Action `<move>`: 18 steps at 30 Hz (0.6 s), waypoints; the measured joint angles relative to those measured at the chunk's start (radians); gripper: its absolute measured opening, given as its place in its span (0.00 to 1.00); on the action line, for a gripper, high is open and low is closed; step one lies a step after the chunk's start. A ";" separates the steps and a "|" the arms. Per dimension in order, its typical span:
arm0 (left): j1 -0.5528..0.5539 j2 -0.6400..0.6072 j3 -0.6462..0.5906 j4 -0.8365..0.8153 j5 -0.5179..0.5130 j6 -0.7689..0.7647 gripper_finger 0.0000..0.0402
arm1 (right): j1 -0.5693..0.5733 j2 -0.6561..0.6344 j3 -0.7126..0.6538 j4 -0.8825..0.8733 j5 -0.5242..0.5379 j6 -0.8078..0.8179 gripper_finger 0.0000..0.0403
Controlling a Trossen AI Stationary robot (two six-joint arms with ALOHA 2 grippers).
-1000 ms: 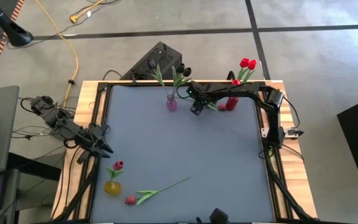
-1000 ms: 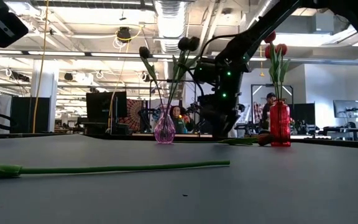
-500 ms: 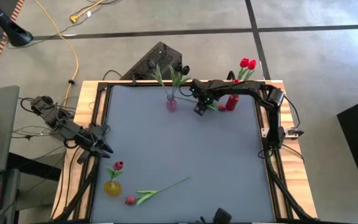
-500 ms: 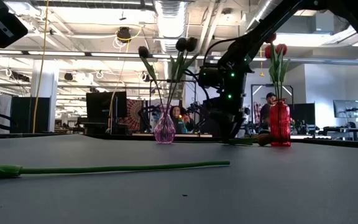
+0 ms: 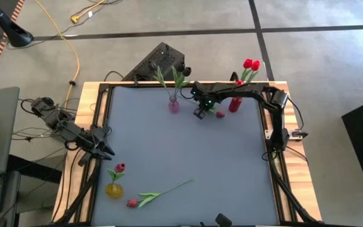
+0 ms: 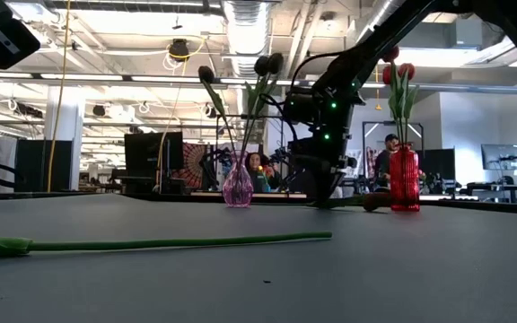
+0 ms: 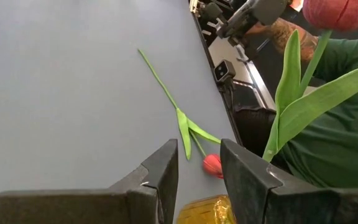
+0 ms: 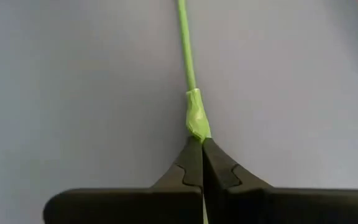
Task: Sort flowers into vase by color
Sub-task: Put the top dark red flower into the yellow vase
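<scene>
Stem [image 8: 189,74] between right pincer [image 8: 202,163] tips

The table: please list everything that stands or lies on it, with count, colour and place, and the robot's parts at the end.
table: one, grey top, wooden rim.
pink vase: one, far edge, holds dark tulips, at least two.
red vase: one, far edge, right of the pink vase, holds red tulips, at least two.
yellow vase: one, near left corner, holds one reddish tulip.
loose tulip: one, reddish head, green stem, lying flat beside the yellow vase.
held tulip: one, green stem, reddish head, between the pink and red vases.
right tool: dark, shut on the held tulip's stem.
left tool: dark, open, empty, at the table's left edge.
</scene>
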 joint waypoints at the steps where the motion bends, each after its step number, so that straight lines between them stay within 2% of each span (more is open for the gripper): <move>1: 0.000 0.000 0.000 0.000 0.002 0.000 0.27 | 0.003 0.000 0.001 0.001 0.000 0.006 0.04; 6: 0.000 0.000 0.000 0.000 0.008 0.000 0.27 | 0.015 -0.002 0.061 -0.070 0.000 0.091 0.09; 12: 0.000 0.000 0.000 0.000 0.008 0.000 0.27 | 0.041 -0.002 0.170 -0.329 -0.007 0.295 0.05; 18: 0.000 0.000 0.000 0.000 0.035 0.021 0.27 | 0.096 -0.003 0.236 -0.561 -0.007 0.390 0.06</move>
